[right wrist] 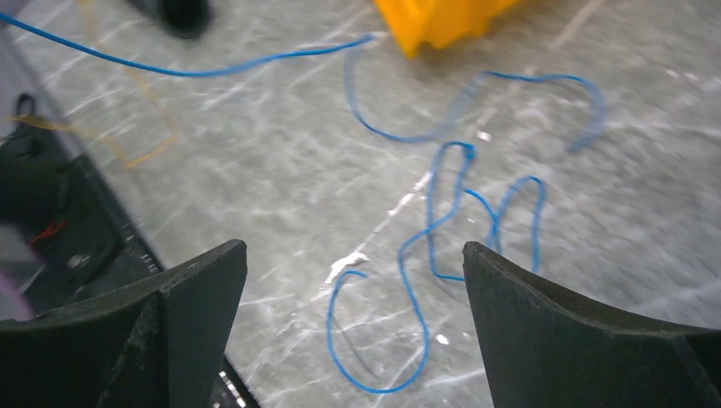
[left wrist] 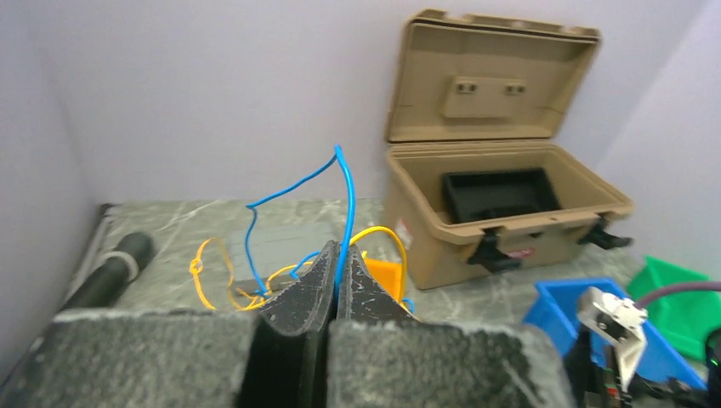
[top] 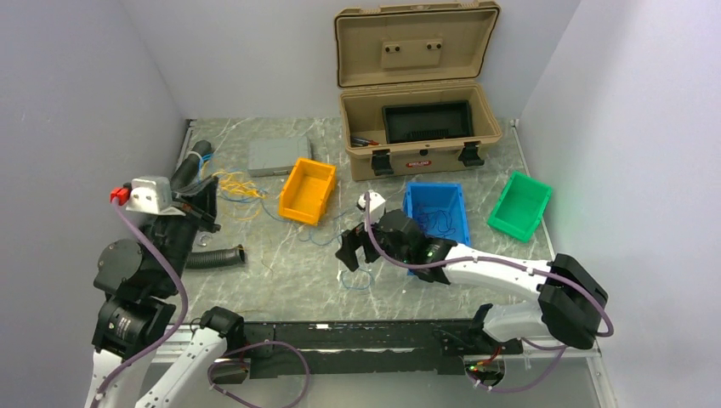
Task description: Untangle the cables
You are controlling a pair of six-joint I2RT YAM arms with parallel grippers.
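The left hand (left wrist: 338,274) is pinched shut on a blue wire (left wrist: 347,200) that rises from the cables (top: 241,189) - the yellow-and-blue tangle at ten o'clock on the counter (top: 281,272), just beside the orange bin (top: 308,190). The right hand (right wrist: 353,289) hangs wide and empty over a loose blue strand (right wrist: 442,246) looped flat near the counter's middle. The step looks like drawing one wire free - next, the right hand would need to drop and close on that loop without dragging it.
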